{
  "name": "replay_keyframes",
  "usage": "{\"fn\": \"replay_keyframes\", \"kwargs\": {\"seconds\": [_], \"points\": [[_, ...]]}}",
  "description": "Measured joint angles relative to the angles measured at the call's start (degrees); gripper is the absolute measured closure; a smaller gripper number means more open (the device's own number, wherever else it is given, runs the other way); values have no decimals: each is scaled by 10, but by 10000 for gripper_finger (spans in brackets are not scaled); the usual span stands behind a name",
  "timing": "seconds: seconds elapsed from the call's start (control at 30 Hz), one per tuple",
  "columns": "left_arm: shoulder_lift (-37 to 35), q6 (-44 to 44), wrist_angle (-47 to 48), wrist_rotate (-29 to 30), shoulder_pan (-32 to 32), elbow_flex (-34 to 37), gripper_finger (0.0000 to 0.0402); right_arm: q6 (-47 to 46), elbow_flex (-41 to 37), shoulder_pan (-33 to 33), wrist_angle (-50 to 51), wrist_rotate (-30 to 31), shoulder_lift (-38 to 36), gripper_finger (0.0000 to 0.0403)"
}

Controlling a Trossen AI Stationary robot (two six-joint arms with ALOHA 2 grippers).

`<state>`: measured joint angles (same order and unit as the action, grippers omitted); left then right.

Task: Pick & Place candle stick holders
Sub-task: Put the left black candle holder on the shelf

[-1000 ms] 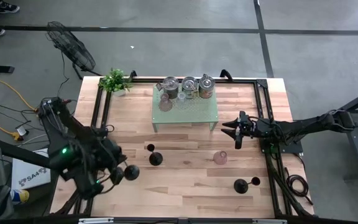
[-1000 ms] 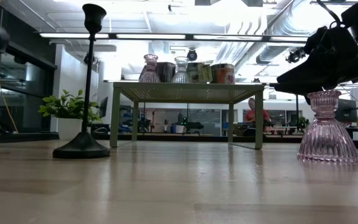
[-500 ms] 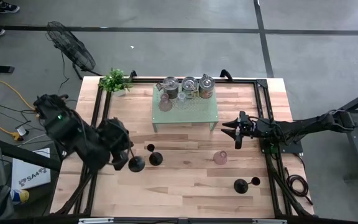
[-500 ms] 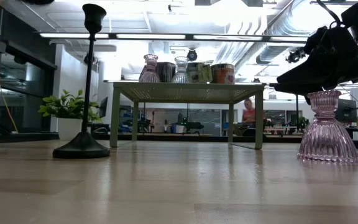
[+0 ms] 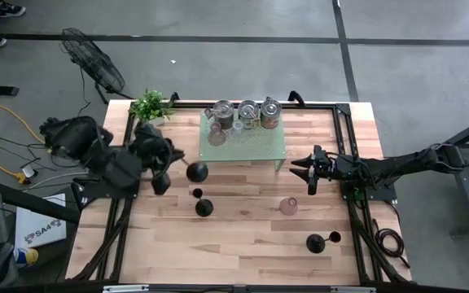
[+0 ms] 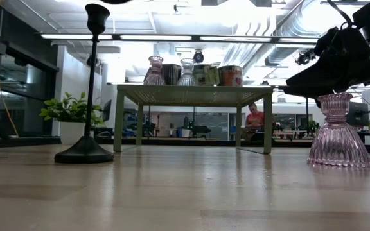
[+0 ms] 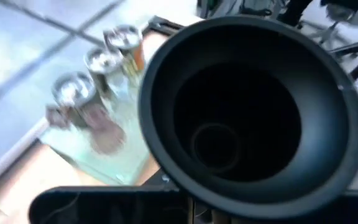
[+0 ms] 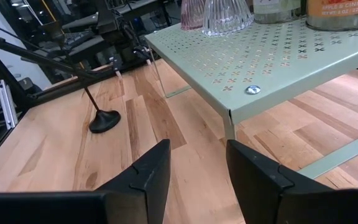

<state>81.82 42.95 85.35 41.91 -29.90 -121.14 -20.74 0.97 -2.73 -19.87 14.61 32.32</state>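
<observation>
My left gripper (image 5: pixel 172 169) is shut on a black candle stick holder, raised over the table's left part, near the green shelf table (image 5: pixel 243 140). The holder's round base (image 5: pixel 196 171) sticks out from the fingers toward the shelf. In the left wrist view the open mouth of the holder's candle cup (image 7: pixel 247 118) fills much of the picture. A second holder (image 5: pixel 204 207) stands on its base mid-table, and another (image 5: pixel 316 242) stands near the front right. My right gripper (image 5: pixel 312 176) waits open at the right, with nothing between its fingers (image 8: pixel 148 177). My left gripper holds the candle stick holder behind its base (image 5: pixel 187 171). The candle cup hides the place of contact in the wrist view, so the part held does not show. The holder is tilted, base away from the fingers, lifted clear of the table.
The shelf table carries jars, tins and glass holders (image 5: pixel 247 114). A pink glass holder (image 5: pixel 288 207) stands on the wood right of centre. A potted plant (image 5: pixel 150 106) sits at the far left corner. Bare wood lies along the near edge.
My left gripper has risen and swung from the near left corner toward the far edge and the shelf table, rolling as it went. The black holder has travelled with it, clear of the table. My right gripper has kept still.
</observation>
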Motion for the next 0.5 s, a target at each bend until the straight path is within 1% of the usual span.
{"fn": "replay_keyframes", "kwargs": {"seconds": [0.1, 0.17, 0.23, 0.37, 0.5], "points": [[0, -91, -26, -5, 45, 0, 395, 0, 0, 0, 0, 0, 0, 255], [1, -147, -47, -23, 79, 0, 395, 0, 0, 0, 0, 0, 0, 255], [5, -190, -61, -55, 118, 0, 395, 0, 0, 0, 0, 0, 0, 255], [16, -257, -87, -137, 190, 0, 395, 0, 0, 0, 0, 0, 0, 255], [34, -298, -110, -192, 239, 0, 395, 0, 0, 0, 0, 0, 0, 255]]}}
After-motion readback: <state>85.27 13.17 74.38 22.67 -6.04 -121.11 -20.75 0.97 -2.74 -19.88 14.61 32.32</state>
